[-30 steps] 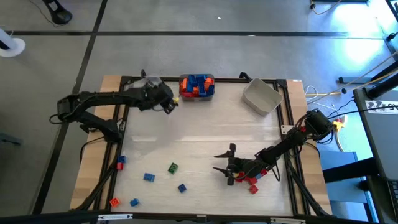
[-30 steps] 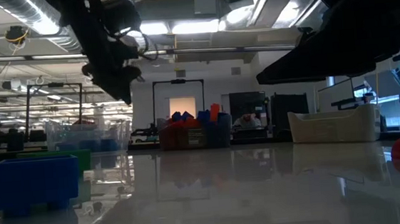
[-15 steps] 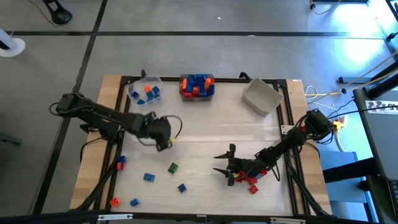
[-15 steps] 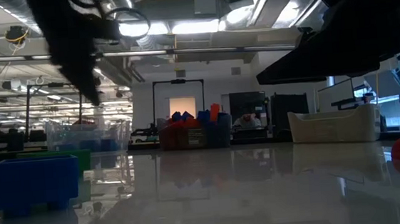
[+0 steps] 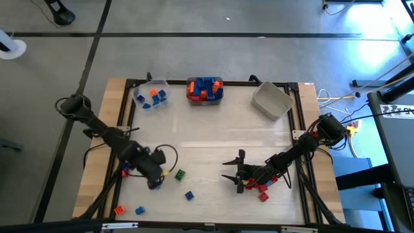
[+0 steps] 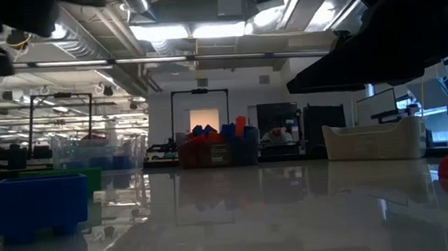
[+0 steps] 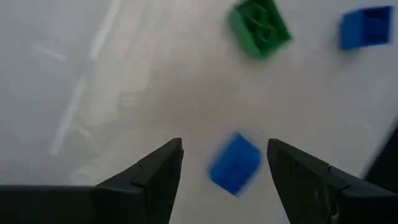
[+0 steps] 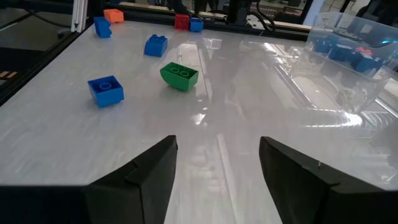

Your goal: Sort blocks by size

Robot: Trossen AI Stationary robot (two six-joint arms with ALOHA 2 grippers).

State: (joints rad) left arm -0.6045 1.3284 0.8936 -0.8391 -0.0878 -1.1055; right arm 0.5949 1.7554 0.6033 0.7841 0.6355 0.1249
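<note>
My left end effector (image 5: pixel 156 181) hangs over the near-left part of the bench (image 5: pixel 207 129), its fingers (image 7: pixel 155 171) spread apart with nothing between them; in my left wrist view a blue block (image 7: pixel 235 163) lies on the bench surface in the gap below them, not touched. Just beside it sits a green block (image 5: pixel 180 174), tilted, and a little nearer the front edge another blue block (image 5: pixel 189 195). More of the blocks are scattered at the near-left: a red one and a blue one (image 5: pixel 125 166) close together by the left rail, an orange one (image 5: pixel 119 210) and a blue one (image 5: pixel 140 210) at the front corner. My right end effector (image 5: pixel 231 173) rests low over the near-right part of the bench, jaws apart and holding nothing, with a few red blocks (image 5: pixel 261 190) lying under the arm just behind it. Along the far edge stand three bins: a clear bin (image 5: pixel 143 90) at the left with some blue and orange blocks inside, a middle bin (image 5: pixel 205 90) heaped with blue and orange blocks, and a grey bin (image 5: pixel 272 101) at the right, set askew. In the low view a large blue block (image 6: pixel 38 207) stands close to the camera at the left.
</note>
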